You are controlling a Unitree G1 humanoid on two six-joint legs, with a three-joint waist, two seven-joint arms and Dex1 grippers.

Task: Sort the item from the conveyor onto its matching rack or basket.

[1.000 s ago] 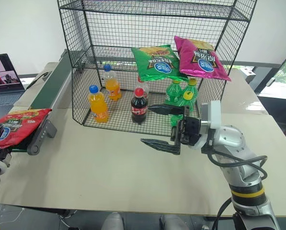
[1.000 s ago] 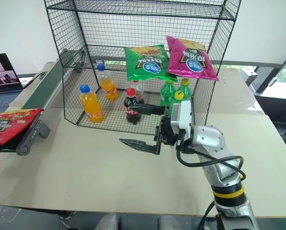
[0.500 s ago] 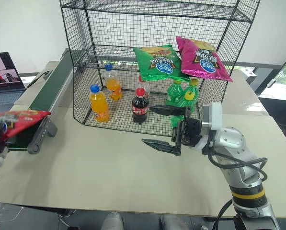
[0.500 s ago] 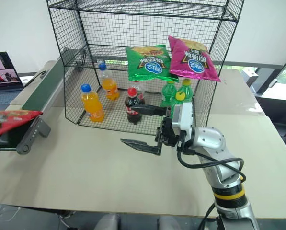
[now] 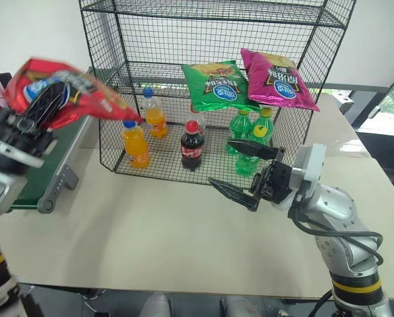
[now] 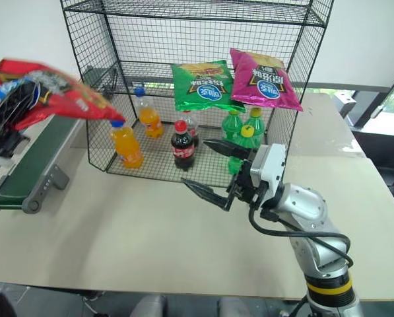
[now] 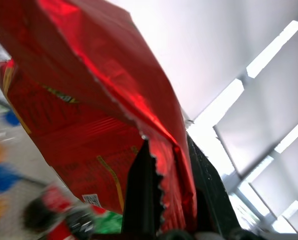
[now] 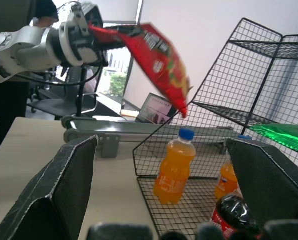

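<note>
— What had the left end effector (image 5: 37, 113) got hold of?

— The red chips bag (image 5: 71, 92). Its two black fingers were pinched together on one end of it, up in the air beside the conveyor (image 5: 55, 155), at about the height of the middle tier of the wire rack (image 5: 117, 26). The free end drooped toward the rack's left corner, just above the orange soda bottle (image 5: 135, 142).

— And the other one?

— The right end effector (image 5: 244, 172) hung over the desk (image 5: 157, 231) in front of the rack, fingers spread wide apart, holding nothing.

— How did the bag look to handle?

— Light and puffy, I'd say. Crinkly foil, so probably slick, and the chips inside would crush under a hard squeeze. The flat sealed edge seemed the sensible place to grip, and that is roughly where it was pinched. Held by one end it sagged and could swing.

— Did the cameras differ much?

— The left wrist view showed the bite itself: black fingers pinching the toothed edge of the red foil. The head views showed where the bag belonged, next to the green chips bag (image 5: 218, 86) and the pink chips bag (image 5: 276, 79) on the middle tier. The right wrist view caught the whole bag from the side, dangling from the left arm.
</note>
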